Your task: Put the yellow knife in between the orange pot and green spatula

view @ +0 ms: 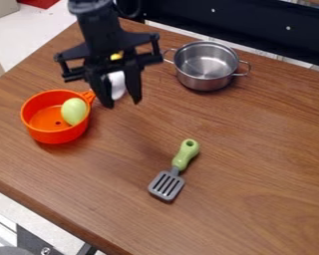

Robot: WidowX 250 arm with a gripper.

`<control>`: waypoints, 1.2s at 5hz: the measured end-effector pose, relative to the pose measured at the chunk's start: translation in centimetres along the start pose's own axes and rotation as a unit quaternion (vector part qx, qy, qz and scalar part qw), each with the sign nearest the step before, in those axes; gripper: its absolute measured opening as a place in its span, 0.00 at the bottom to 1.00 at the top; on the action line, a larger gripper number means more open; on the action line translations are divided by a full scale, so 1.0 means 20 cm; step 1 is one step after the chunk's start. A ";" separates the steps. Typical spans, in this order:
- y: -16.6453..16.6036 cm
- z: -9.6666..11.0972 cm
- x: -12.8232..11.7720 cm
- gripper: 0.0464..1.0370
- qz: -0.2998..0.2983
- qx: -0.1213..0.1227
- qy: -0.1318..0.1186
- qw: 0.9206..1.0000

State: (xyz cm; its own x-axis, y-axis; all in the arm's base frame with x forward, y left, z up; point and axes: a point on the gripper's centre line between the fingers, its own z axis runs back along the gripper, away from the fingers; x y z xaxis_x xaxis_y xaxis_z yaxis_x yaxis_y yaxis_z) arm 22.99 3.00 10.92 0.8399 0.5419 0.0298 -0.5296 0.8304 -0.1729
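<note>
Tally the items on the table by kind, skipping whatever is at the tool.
Pots: 2 (orange pot, steel pot)
Spatula: 1
Green egg-shaped item, inside the orange pot: 1
Total: 4

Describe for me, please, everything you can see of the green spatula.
The green spatula lies flat on the wood-grain table, touching nothing else. Its plastic-looking green handle has a hole near the end and points to the view's upper right; a short grey neck joins it to a grey slotted head at the lower left.
</note>
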 end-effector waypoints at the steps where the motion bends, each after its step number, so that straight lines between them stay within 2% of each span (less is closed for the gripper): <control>1: 0.00 -0.03 -0.05 0.33 -0.080 -0.012 -0.044 0.996; 2: 0.04 -0.09 -0.09 0.33 -0.165 -0.014 -0.042 0.985; 3: 0.07 -0.14 -0.12 0.33 -0.228 0.018 -0.026 0.973; 4: 0.10 -0.19 -0.13 0.33 -0.256 0.042 0.019 0.966; 6: 0.18 -0.23 -0.08 0.33 -0.285 0.073 0.015 0.956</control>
State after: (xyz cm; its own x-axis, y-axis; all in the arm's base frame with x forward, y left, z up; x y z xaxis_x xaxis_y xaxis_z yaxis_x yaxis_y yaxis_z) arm 20.31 4.50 5.79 0.9987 -0.0063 0.0500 0.0062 1.0000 0.0021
